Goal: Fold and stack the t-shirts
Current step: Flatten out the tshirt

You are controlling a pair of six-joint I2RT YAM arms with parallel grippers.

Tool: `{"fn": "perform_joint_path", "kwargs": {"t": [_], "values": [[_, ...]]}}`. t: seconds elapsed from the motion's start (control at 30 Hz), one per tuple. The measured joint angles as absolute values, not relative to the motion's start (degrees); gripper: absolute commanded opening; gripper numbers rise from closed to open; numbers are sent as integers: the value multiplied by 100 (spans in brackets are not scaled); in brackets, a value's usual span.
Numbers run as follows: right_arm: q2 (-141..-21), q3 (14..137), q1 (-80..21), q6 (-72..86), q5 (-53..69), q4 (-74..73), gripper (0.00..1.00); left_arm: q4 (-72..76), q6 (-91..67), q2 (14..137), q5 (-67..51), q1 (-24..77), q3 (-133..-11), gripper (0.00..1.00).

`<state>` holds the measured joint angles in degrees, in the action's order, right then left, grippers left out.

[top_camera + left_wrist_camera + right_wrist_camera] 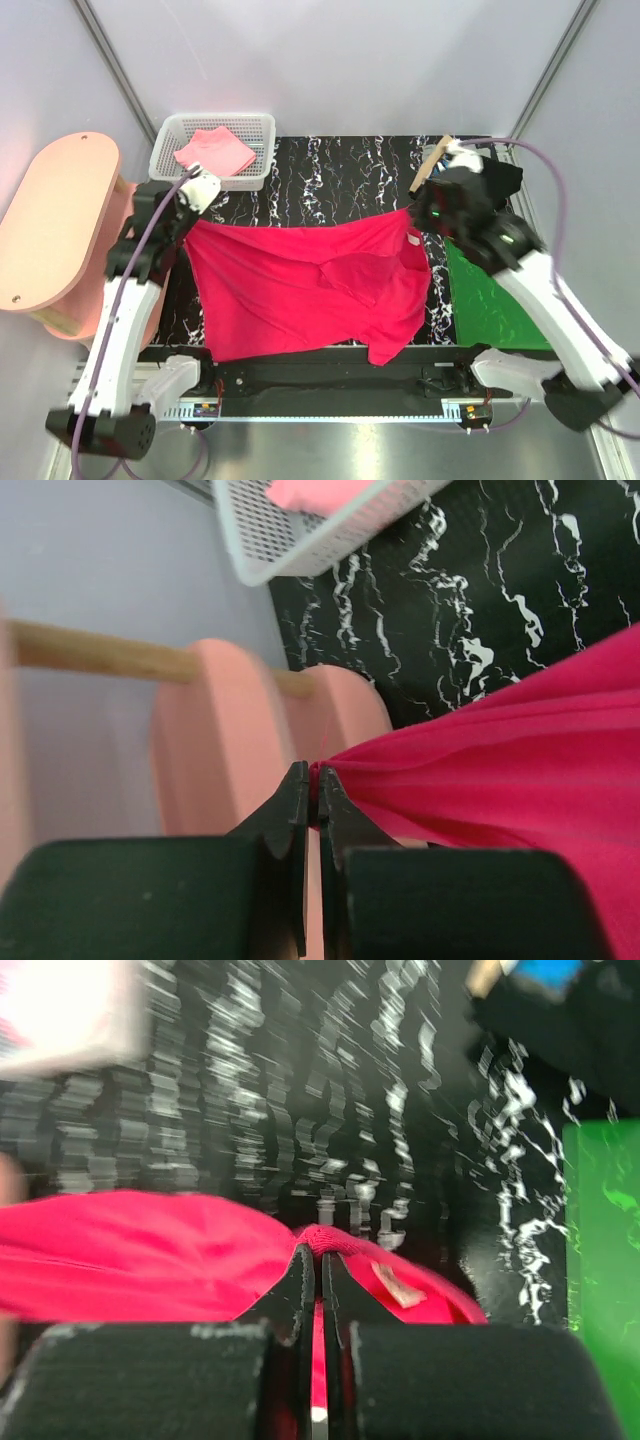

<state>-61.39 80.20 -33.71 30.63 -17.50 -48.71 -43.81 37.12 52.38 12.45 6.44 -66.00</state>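
Note:
A crimson-red t-shirt [300, 285] hangs stretched between my two grippers above the black marbled table, its lower edge draped toward the near edge. My left gripper [192, 215] is shut on the shirt's left corner [318, 776]. My right gripper [418, 212] is shut on the shirt's collar edge [330, 1238], beside the white neck label [397, 1285]. A lighter pink folded shirt [215, 152] lies in the white mesh basket [250, 125]. A black folded shirt [505, 178] lies at the back right, with a blue one [548, 970] showing in the right wrist view.
A green mat [490, 300] lies on the table's right side under my right arm. A pink wooden stool [50, 230] stands left of the table. A wooden stick [428, 165] lies at the back right. The marbled table [340, 175] shows bare behind the shirt.

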Motion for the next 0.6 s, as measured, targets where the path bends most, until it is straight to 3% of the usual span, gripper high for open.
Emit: {"fn": "perform_joint_path", "kwargs": {"t": [0.33, 0.53, 0.6], "values": [[-9100, 7603, -2366, 3072, -2003, -3649, 0, -3048, 3909, 7094, 1258, 620, -6300, 0], [-10490, 8674, -1831, 2954, -2010, -3258, 1, -2464, 4021, 7559, 1297, 611, -6184, 0], [-10951, 9129, -1723, 2891, -1911, -3194, 10, -2255, 4062, 7655, 1323, 609, -6090, 0]]}}
